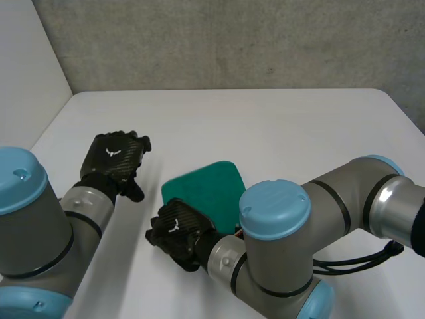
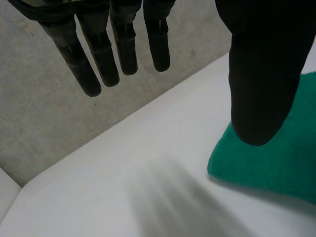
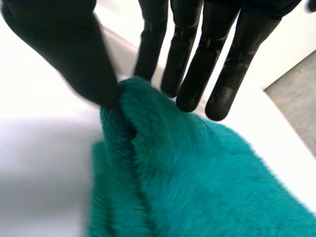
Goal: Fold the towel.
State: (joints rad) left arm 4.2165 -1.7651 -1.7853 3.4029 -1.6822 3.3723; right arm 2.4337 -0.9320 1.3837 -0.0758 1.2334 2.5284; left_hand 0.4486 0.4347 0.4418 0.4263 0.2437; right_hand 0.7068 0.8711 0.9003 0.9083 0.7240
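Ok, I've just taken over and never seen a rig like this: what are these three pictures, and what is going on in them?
This is a two-armed robot at a white table, each arm ending in a black hand. The head view looks down from between the arms; the two wrist views look along each hand's palm. One green towel lies on the table. The left hand is open beside it, holding nothing. The right hand is at the towel's near edge, pinching a raised fold between thumb and fingers.
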